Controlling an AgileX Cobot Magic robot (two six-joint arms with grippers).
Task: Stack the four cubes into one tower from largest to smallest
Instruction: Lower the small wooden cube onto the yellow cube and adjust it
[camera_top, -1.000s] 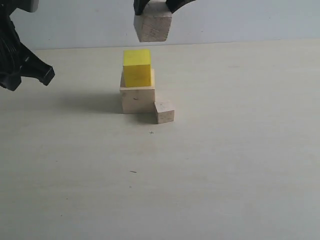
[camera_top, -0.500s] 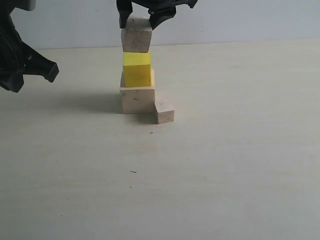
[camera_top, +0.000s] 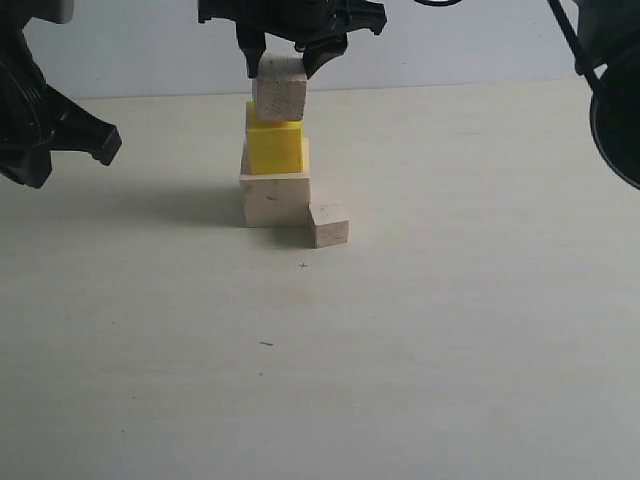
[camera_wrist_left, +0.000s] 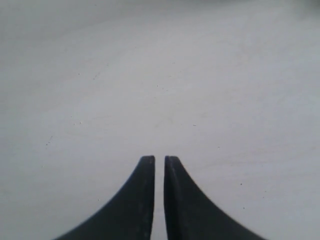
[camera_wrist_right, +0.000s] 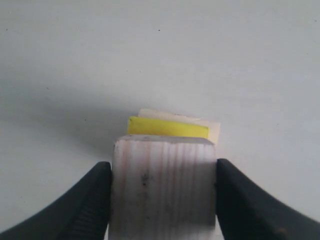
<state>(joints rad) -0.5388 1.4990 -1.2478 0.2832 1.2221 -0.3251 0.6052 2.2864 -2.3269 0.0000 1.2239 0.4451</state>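
On the desk, the large pale wood cube forms the base, with the yellow cube seated on it. Your right hand clamps the medium-small wood cube by two opposite faces at the yellow top; contact cannot be confirmed. Centre it, level its underside, lower until seated, then open straight apart. The smallest wood cube sits on the desk just beside the base. The left hand is closed to a slit, empty, well aside.

A lab, seemingly (bare tabletop, blank wall).
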